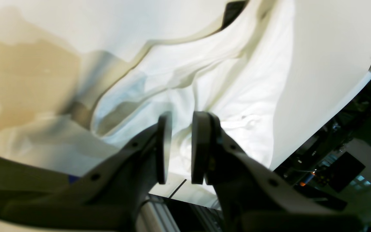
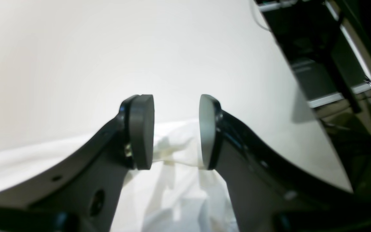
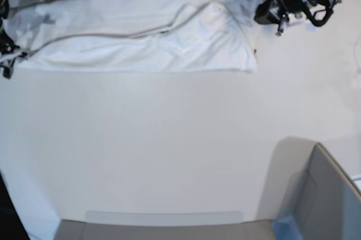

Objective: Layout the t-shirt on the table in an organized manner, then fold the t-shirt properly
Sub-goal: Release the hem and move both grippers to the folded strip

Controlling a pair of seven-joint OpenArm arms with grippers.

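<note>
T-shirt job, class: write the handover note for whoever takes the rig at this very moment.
Left pincer: jaws apart with a narrow gap, nothing between them, over the rumpled t-shirt.
Right pincer: jaws partly apart, holding nothing, just above a bunched edge of the shirt.
Shirt: a long band across the far side of the table; in the base view the print is not visible.
Done: shirt stretched out sideways and let go, but still creased and partly doubled over.
Left: smooth and spread it fully, then make all the folds.
</note>
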